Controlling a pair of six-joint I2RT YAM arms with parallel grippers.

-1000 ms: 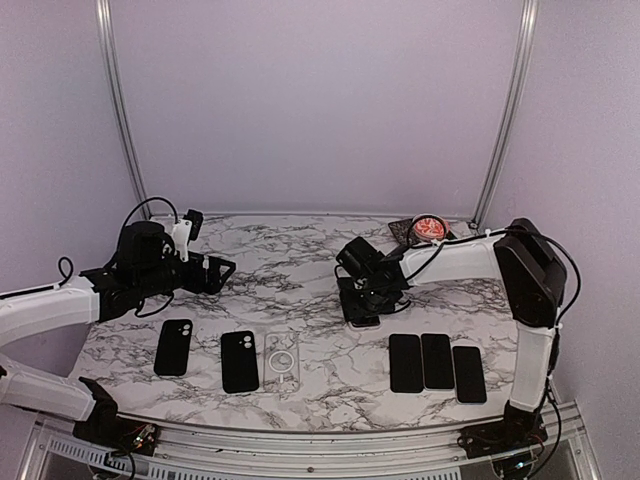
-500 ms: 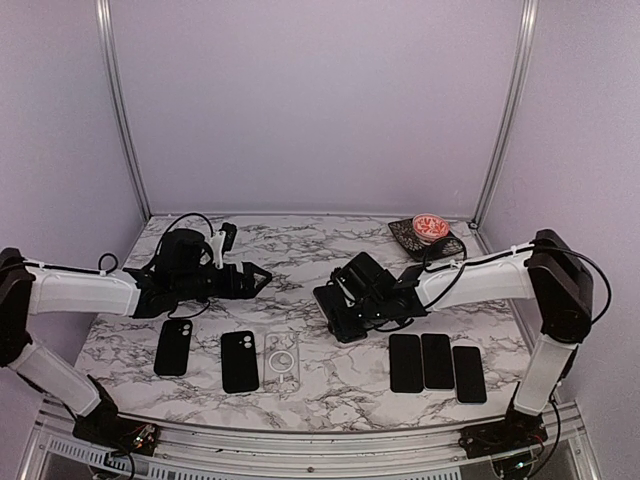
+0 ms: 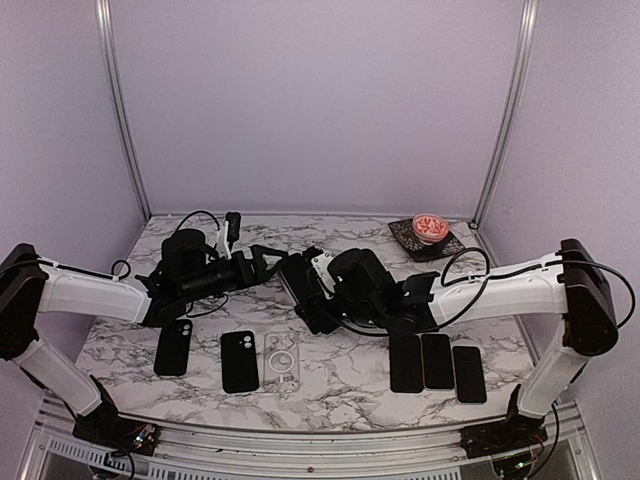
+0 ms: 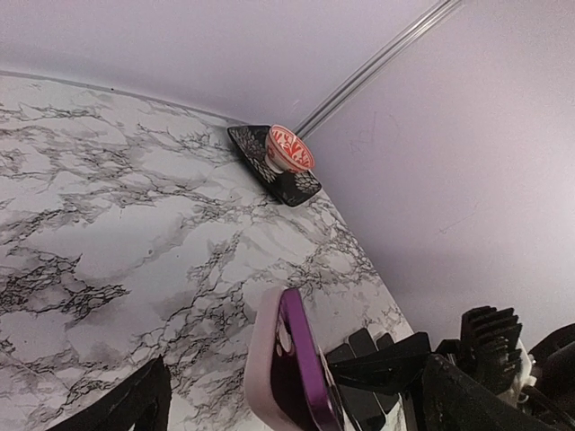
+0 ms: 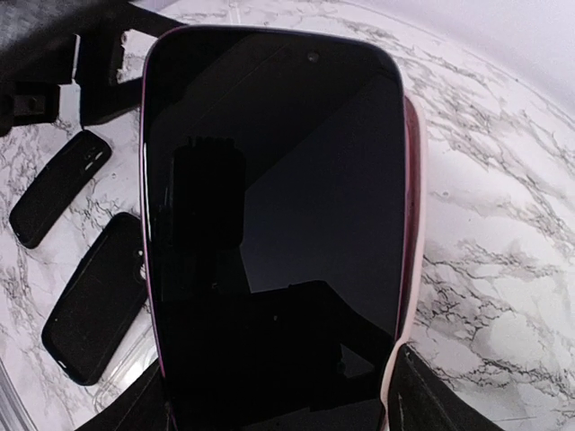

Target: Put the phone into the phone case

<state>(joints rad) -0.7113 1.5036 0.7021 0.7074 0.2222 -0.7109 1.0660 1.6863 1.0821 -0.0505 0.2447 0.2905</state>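
My right gripper is shut on a purple-edged phone and holds it above the table's middle. In the right wrist view the phone's black screen fills the frame, with a pale pink case showing along its right edge. The right gripper grips its lower end. In the left wrist view the phone stands edge-on, with the pale case against its back. My left gripper is open, its fingers wide on either side of the phone. In the top view it is just left of the phone.
Three black phones lie in a row at front right. Two black cases and a clear case lie at front left. A red patterned bowl on a dark tray stands at the back right.
My right gripper has carried the phone left from the table's middle right and raised it. My left gripper has moved right towards it.
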